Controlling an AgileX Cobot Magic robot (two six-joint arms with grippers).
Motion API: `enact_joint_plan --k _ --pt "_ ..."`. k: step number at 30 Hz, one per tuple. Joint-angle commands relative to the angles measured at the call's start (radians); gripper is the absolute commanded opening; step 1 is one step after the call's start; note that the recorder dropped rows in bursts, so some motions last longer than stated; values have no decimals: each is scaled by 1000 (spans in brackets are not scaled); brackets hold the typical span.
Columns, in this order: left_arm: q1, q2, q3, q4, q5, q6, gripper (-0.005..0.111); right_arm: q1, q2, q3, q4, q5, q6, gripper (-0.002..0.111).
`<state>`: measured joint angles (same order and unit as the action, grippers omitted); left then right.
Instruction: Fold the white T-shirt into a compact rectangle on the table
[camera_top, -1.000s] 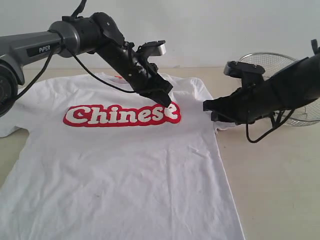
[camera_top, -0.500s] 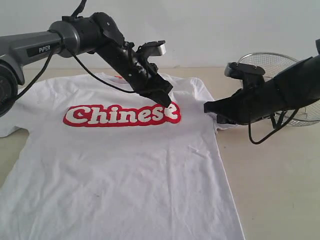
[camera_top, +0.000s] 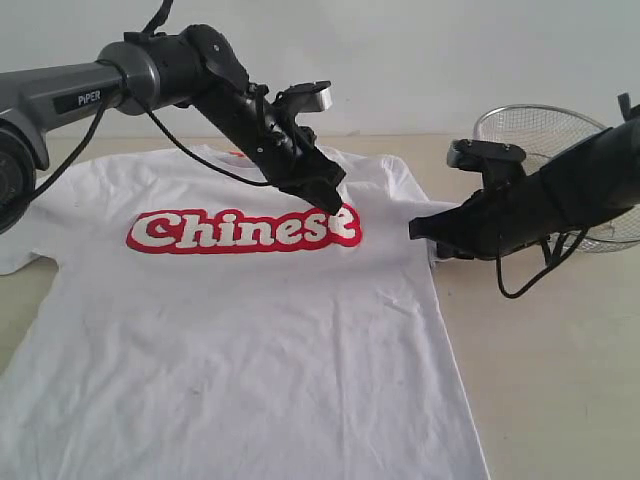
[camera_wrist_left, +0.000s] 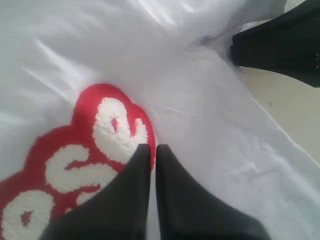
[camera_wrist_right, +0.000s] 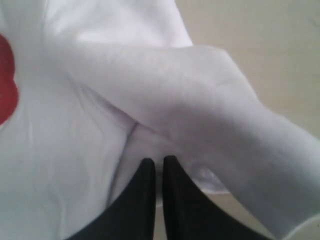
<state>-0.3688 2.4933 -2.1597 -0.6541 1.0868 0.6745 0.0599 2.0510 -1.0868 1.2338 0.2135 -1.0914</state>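
- The white shirt (camera_top: 250, 340) lies spread flat, front up, on the pale counter (camera_top: 550, 380), with its red lettering (camera_top: 243, 229) across the chest.
- The left hand (camera_top: 340, 207) has its fingers together, tips held above the shirt at the last letter of the lettering.
- The right hand (camera_top: 415, 226) reaches in from the side to the shirt's edge, where a sleeve (camera_wrist_right: 200, 100) lies folded over.
- Its fingers are drawn almost together, tips against the sleeve's hem; whether cloth is caught between them cannot be told.
- A wire basket (camera_top: 545, 130) stands on the counter behind the right arm, apart from the shirt.
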Motion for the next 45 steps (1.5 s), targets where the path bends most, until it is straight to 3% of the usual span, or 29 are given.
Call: enact_joint_plan --k 1,20,33,45 --pt "1 -5 -5 1 11 -8 4 -3 32 -2 -43 -40 -11 5" --pt "1 -5 -5 1 10 -8 4 -84 43 -11 -99 -181 -13 4" --pt "1 -5 -5 1 8 -8 4 -84 89 -240 -95 -214 45 4" --pt "1 -5 -5 1 8 -8 4 -84 85 -369 -95 -82 70 4"
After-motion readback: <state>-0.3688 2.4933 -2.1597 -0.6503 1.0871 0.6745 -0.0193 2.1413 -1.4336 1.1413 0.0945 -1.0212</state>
